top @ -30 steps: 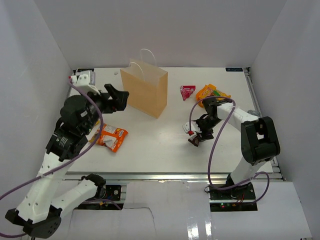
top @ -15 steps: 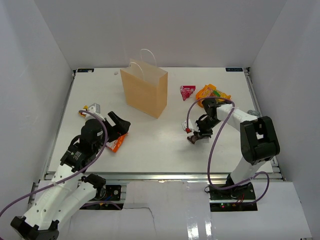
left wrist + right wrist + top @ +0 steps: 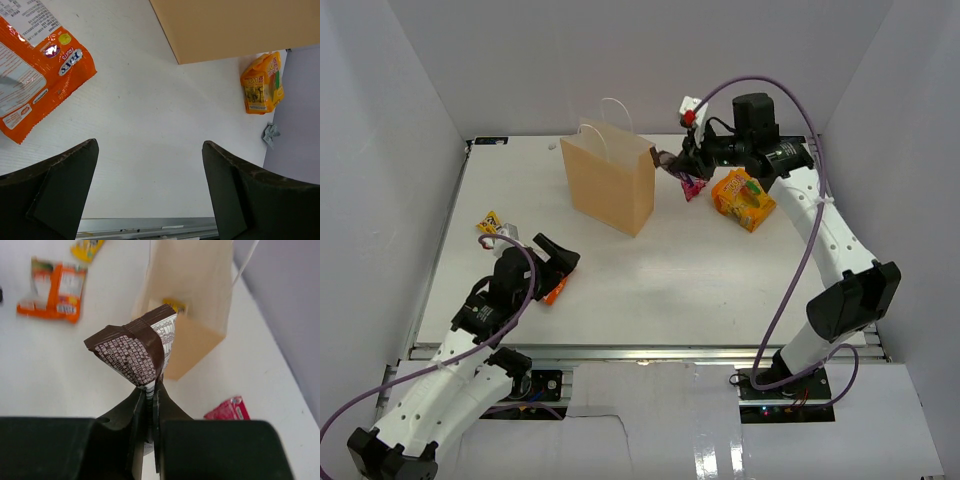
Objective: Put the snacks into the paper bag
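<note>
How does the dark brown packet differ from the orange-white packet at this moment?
The dark brown packet is pinched in the right gripper and raised above the table. The orange-white packet lies flat on the table, unheld, near the open left gripper. The brown one is close to the paper bag; the orange-white one lies farther from it. Both are printed packets outside the bag.

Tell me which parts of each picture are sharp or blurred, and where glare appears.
Right wrist: dark brown packet sharp, orange-white packet and paper bag behind it soft. Left wrist: orange-white packet's print readable, near dark fingers lacking detail. Top external: even light, faint shadows, glare on the glossy front panel.
</note>
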